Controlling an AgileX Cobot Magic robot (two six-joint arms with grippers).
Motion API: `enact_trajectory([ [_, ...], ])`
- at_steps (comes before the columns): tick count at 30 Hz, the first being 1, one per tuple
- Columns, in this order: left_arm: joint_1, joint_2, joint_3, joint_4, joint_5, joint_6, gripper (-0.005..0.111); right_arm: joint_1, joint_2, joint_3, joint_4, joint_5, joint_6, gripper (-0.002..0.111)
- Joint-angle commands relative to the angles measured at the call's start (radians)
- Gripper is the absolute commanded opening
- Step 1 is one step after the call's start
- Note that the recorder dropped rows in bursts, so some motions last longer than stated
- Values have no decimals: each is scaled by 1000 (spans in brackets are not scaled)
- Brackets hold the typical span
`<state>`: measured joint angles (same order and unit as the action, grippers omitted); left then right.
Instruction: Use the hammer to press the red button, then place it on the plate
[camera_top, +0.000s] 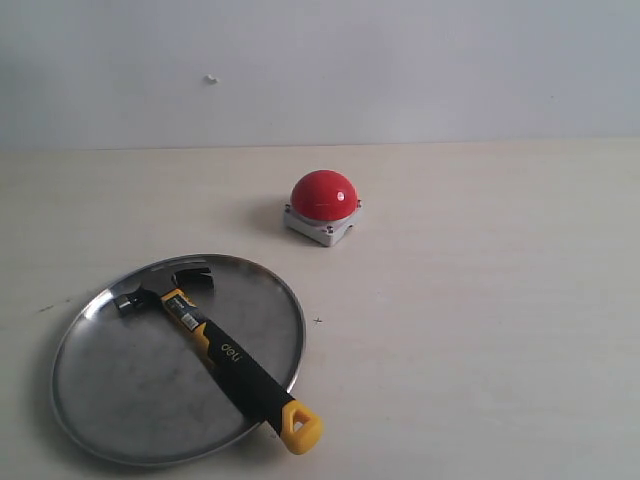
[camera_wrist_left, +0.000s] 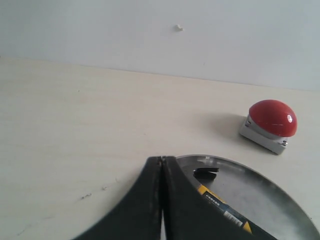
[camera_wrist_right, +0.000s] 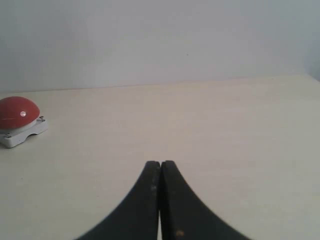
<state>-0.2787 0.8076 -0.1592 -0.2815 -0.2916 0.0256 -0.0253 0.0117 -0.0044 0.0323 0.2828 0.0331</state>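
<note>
Hammer lying on the plate, both my grippers holding nothing.
The hammer is lying slantwise across the plate, its dark head resting inside the rim and its yellow looped end jutting out past the rim over the table. The red button is sitting well apart, beyond the plate. My left gripper and right gripper are both pressing their fingers together, empty.

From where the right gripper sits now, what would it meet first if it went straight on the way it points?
Nothing nearby, it seems: the shut right gripper points across the table toward the pale wall. The red button sits well aside of that line. Depth is hard to judge.
</note>
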Motion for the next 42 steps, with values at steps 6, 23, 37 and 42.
enact_trajectory([
  [6,1,-6,5,3,-8,0,0,-5,-6,4,-4,-1,-1,0],
  [23,222,-606,33,41,515,165,0,-5,-6,4,-4,-1,-1,0],
  [37,222,-753,159,51,540,202,0,-5,-6,4,-4,-1,-1,0],
  [42,222,-753,159,62,548,242,0,-5,-6,4,-4,-1,-4,0],
])
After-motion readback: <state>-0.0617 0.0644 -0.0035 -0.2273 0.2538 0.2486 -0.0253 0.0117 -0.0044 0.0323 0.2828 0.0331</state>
